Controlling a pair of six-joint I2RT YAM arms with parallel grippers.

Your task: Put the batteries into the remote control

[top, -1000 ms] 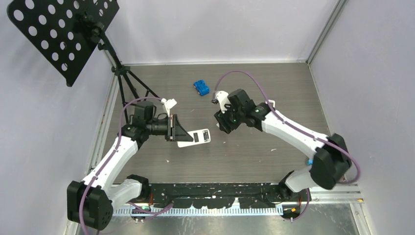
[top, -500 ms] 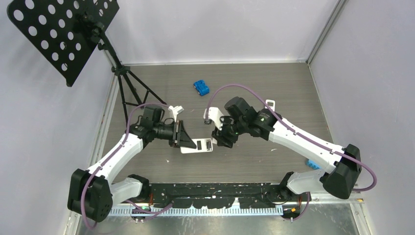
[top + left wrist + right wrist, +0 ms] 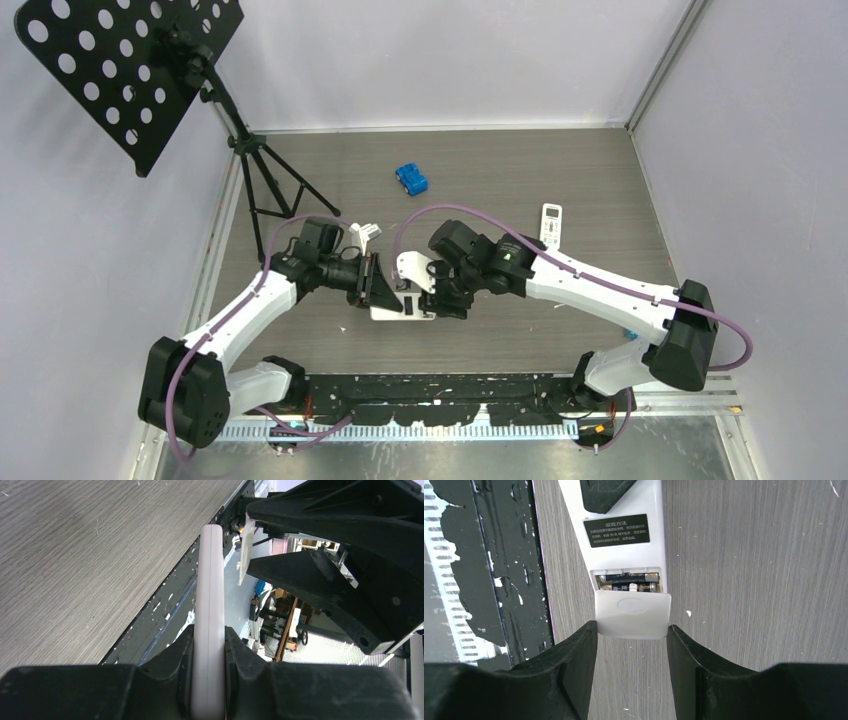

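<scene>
My left gripper is shut on the front and back faces of a white remote and holds it back side up; it shows edge-on in the left wrist view. The remote's back has an open compartment with two dark batteries lying side by side in it. My right gripper holds the white battery cover between its fingertips, at the compartment's end and partly over it. The right gripper sits at the remote's right end.
A second white remote lies on the table at the back right. A blue toy-like block lies at the back centre. A music stand's tripod stands at the back left. The black front rail runs just beside the remote.
Both arms have moved toward the near edge. The right gripper has come from the back right up to the remote's end, uncovering the second remote behind it.
</scene>
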